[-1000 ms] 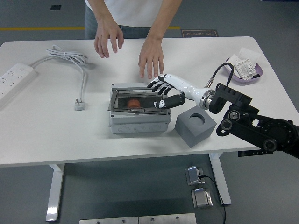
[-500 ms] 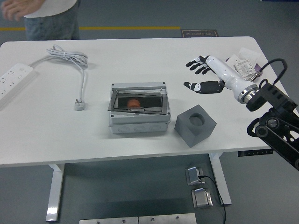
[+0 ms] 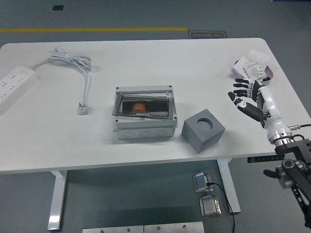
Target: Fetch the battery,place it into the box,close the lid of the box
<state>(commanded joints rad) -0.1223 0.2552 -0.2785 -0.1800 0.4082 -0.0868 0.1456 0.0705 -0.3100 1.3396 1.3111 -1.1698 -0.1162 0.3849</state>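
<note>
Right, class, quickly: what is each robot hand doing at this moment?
Left hand: not in view.
Right hand: open, fingers spread, holding nothing, over the table's right edge.

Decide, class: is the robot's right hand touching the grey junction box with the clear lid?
Apart. The head view shows the right hand open near the table's right edge, with bare table and the grey cube between it and the box.

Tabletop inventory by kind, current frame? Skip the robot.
Grey box with lid: 1
Orange battery inside it: 1
Grey cube with hole: 1
Power strip with cable: 1
Purple tray with packet: 1
Total: 5
</note>
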